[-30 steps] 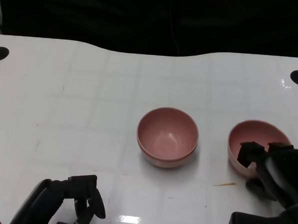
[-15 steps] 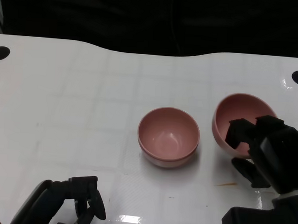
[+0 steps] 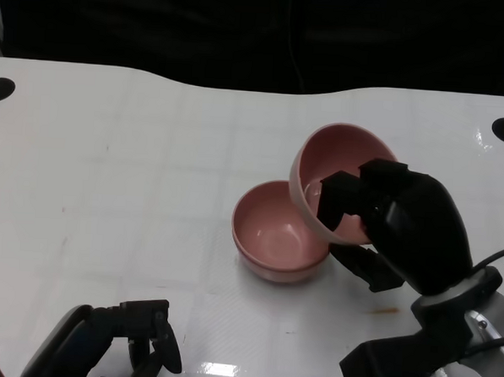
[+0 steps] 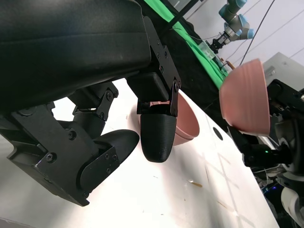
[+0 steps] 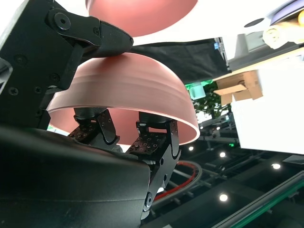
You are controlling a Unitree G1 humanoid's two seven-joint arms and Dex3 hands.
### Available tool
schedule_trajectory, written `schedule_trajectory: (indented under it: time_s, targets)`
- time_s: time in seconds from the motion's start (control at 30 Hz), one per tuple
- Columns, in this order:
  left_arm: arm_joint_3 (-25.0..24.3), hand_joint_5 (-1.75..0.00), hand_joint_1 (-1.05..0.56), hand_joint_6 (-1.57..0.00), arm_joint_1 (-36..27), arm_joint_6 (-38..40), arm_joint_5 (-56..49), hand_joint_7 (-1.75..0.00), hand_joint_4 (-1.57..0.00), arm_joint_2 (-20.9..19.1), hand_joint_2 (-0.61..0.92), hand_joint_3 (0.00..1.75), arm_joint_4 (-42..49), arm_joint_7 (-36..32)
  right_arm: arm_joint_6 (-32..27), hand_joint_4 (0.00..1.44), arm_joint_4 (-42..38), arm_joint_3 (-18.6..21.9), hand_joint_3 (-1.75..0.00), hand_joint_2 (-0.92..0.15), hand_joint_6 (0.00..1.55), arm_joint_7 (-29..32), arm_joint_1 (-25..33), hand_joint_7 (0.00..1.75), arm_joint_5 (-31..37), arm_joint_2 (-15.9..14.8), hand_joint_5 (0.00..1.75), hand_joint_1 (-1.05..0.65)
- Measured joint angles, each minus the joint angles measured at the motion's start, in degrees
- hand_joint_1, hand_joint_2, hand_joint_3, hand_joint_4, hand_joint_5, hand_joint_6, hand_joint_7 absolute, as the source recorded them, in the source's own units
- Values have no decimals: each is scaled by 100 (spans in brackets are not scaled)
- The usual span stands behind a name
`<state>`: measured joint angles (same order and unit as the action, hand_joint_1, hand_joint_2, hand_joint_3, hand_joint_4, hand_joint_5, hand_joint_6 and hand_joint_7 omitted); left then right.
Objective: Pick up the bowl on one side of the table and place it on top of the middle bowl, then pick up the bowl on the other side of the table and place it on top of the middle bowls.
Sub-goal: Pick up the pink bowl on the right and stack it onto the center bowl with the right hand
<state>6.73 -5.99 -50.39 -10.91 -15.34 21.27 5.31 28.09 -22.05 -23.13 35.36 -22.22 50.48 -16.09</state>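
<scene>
Bowl pinched at its rim by right hand, tilted, airborne beside middle bowl on table; best levelled and centred before release; head and right wrist views expose fingers inside rim; left hand idle, empty, loosely curled

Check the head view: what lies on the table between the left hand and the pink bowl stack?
Nothing: in the head view only bare white table separates the left hand from the bowl stack.

White table carries a pink middle bowl at centre; a small orange sliver lies at four o'clock
</scene>
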Motion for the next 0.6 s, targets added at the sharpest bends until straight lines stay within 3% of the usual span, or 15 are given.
schedule_trajectory:
  time_s: [0.13,0.3,0.4,0.6]
  targets:
    - [0,-172,-14,-82,-8,5,-75,-139,-83,2,41,134,-6,-1,136,103,-312,-175,-128,-23,82,-79,-183,172,-23,115,175,-11]
    - [-1,-172,-14,-81,-15,51,-102,-140,-82,2,41,134,-36,-1,220,103,-499,-239,-128,-23,80,-131,-254,175,-43,212,175,-10]
    - [4,-173,-13,-81,-37,64,-103,-141,-81,6,41,133,-41,-1,276,99,-907,-410,-100,-28,79,-153,-516,169,-14,314,175,-2]
    - [17,-172,-12,-81,-64,74,-103,-141,-81,24,42,130,-51,0,382,97,-1839,-752,-93,-32,80,-103,-999,166,100,570,175,-7]
